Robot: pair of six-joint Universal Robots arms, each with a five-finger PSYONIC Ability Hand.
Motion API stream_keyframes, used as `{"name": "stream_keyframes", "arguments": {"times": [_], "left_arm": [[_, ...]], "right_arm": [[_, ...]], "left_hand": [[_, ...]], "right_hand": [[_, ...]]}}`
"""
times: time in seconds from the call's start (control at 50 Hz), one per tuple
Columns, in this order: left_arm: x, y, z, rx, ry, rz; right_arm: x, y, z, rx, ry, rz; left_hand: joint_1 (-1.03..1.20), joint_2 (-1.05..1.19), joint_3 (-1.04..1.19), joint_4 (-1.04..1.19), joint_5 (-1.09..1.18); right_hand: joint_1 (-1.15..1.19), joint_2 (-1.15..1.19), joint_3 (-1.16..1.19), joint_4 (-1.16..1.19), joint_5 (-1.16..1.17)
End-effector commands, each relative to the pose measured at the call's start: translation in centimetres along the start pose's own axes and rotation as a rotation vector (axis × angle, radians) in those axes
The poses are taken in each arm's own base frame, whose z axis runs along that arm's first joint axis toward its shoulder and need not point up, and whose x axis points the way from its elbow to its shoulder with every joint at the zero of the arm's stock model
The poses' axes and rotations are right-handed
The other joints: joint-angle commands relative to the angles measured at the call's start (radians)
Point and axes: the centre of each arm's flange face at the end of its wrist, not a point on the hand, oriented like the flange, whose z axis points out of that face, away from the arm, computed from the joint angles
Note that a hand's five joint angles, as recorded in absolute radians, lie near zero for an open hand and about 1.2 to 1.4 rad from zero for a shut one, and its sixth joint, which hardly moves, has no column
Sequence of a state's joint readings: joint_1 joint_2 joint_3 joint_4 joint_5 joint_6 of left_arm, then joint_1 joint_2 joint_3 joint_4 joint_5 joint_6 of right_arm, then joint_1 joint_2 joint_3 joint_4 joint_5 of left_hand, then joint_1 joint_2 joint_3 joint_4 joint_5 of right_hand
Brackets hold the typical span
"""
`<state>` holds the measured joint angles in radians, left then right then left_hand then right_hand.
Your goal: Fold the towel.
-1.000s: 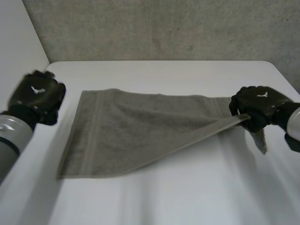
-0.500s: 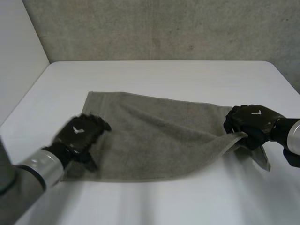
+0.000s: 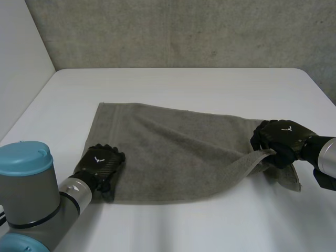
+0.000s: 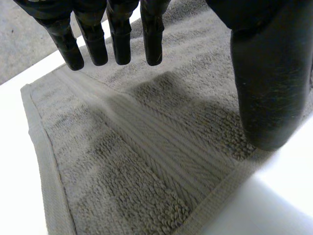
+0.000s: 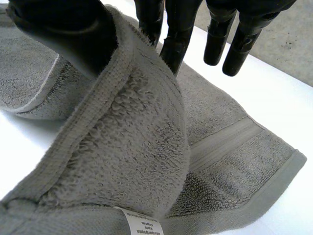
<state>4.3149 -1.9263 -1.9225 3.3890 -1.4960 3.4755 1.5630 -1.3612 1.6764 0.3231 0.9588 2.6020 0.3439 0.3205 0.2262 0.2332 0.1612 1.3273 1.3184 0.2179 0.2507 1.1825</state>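
From my station I see the grey towel [image 3: 173,152] spread on the white table [image 3: 184,84]. It lies mostly flat, with its right end raised off the surface. My left hand [image 3: 100,164] sits over the towel's near left corner. In its wrist view the fingers [image 4: 120,44] are straight and hang just above the cloth, while the thumb [image 4: 271,83] tip comes down by the hemmed edge. That hand is relaxed and grips nothing. My right hand [image 3: 281,139] is at the towel's right end. There its thumb [image 5: 73,34] and fingers [image 5: 176,39] pinch a fold of the hem between them and hold it above the table. Beyond those fingertips a corner of the towel lies flat on the table, and a small white label [image 5: 142,226] shows on the lifted edge.
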Motion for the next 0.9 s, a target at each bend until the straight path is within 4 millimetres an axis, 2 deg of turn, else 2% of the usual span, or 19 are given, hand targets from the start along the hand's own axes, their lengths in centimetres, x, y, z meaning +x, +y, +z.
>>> {"name": "stream_keyframes", "arguments": {"times": [0.02,0.12,0.14,0.18,0.2,0.24,0.28,0.52,0.58,0.62,0.68,0.72,0.74,0.78,0.82,0.9], "left_arm": [[-0.1,0.3,0.2,-0.011,-0.011,0.003],[-0.3,0.4,0.9,-0.020,-0.027,0.003],[-0.3,0.4,1.0,-0.021,-0.027,0.003],[-0.2,0.4,1.2,-0.022,-0.023,0.003],[-0.2,0.4,1.2,-0.022,-0.023,0.003],[-0.2,0.4,1.3,-0.020,-0.018,0.003],[-0.1,0.4,1.3,-0.020,-0.016,0.003],[-0.2,0.5,1.2,-0.026,-0.017,0.001],[-0.6,-0.1,1.0,-0.008,-0.027,0.000],[-1.1,-1.7,0.1,0.038,-0.043,0.000],[-1.4,-2.3,-0.4,0.055,-0.052,0.000],[-2.5,-3.7,-1.5,0.087,-0.082,-0.005],[-2.5,-3.7,-1.5,0.087,-0.082,-0.005],[-3.9,-5.2,-2.9,0.130,-0.121,-0.012],[-4.5,-5.9,-3.6,0.149,-0.131,-0.015],[-5.6,-7.1,-4.7,0.184,-0.137,-0.020]], "right_arm": [[-0.2,0.2,0.0,-0.003,-0.003,0.001],[-0.3,0.3,0.1,-0.004,-0.007,0.001],[-0.3,0.3,0.1,-0.005,-0.007,0.002],[-0.4,0.4,0.1,-0.004,-0.009,-0.001],[-0.4,0.4,0.1,-0.004,-0.009,-0.001],[-0.4,0.4,0.1,-0.006,-0.009,0.000],[-0.4,0.4,0.1,-0.006,-0.009,0.000],[-0.3,0.4,0.0,-0.006,-0.005,-0.001],[-0.2,0.4,0.0,-0.007,-0.001,0.001],[-0.1,0.2,-0.1,-0.006,-0.001,0.000],[0.0,-0.2,-0.4,0.001,0.012,-0.006],[-0.1,-1.2,-1.3,0.025,0.028,-0.031],[-0.1,-1.2,-1.3,0.025,0.028,-0.031],[-0.3,-1.9,-2.1,0.039,0.037,-0.045],[0.1,-2.6,-3.2,0.046,0.057,-0.041],[0.7,-2.9,-3.9,0.041,0.077,-0.033]], "left_hand": [[0.049,0.072,-0.052,-0.059,0.057],[0.143,0.166,-0.052,-0.059,0.151],[0.239,0.262,-0.052,-0.059,0.247],[0.648,0.672,-0.052,-0.059,0.657],[0.651,0.674,-0.052,-0.059,0.659],[0.984,1.007,-0.052,-0.059,0.992],[1.052,1.075,-0.052,-0.059,1.060],[1.052,1.076,-0.052,-0.059,1.061],[1.052,1.076,-0.052,-0.059,1.061],[1.052,1.076,-0.052,-0.059,1.061],[1.052,1.076,-0.052,-0.059,1.061],[1.052,1.076,-0.052,-0.059,1.061],[1.052,1.076,-0.052,-0.059,1.061],[1.052,1.076,-0.052,-0.059,1.061],[1.052,1.076,-0.052,-0.059,1.061],[1.052,1.076,-0.052,-0.059,1.061]], "right_hand": [[0.069,0.078,-0.043,-0.076,0.039],[0.069,0.078,-0.043,-0.076,0.039],[0.069,0.078,-0.043,-0.076,0.039],[0.069,0.078,-0.043,-0.076,0.039],[0.069,0.078,-0.043,-0.076,0.039],[0.069,0.078,-0.043,-0.076,0.039],[0.069,0.078,-0.043,-0.076,0.039],[0.069,0.078,-0.043,-0.076,0.039],[0.069,0.078,-0.043,-0.076,0.039],[0.069,0.078,-0.043,-0.076,0.039],[0.069,0.078,-0.043,-0.076,0.039],[0.069,0.078,-0.043,-0.076,0.039],[0.069,0.078,-0.043,-0.076,0.039],[0.069,0.078,-0.043,-0.076,0.039],[0.069,0.078,-0.043,-0.076,0.039],[0.069,0.078,-0.043,-0.076,0.039]]}}
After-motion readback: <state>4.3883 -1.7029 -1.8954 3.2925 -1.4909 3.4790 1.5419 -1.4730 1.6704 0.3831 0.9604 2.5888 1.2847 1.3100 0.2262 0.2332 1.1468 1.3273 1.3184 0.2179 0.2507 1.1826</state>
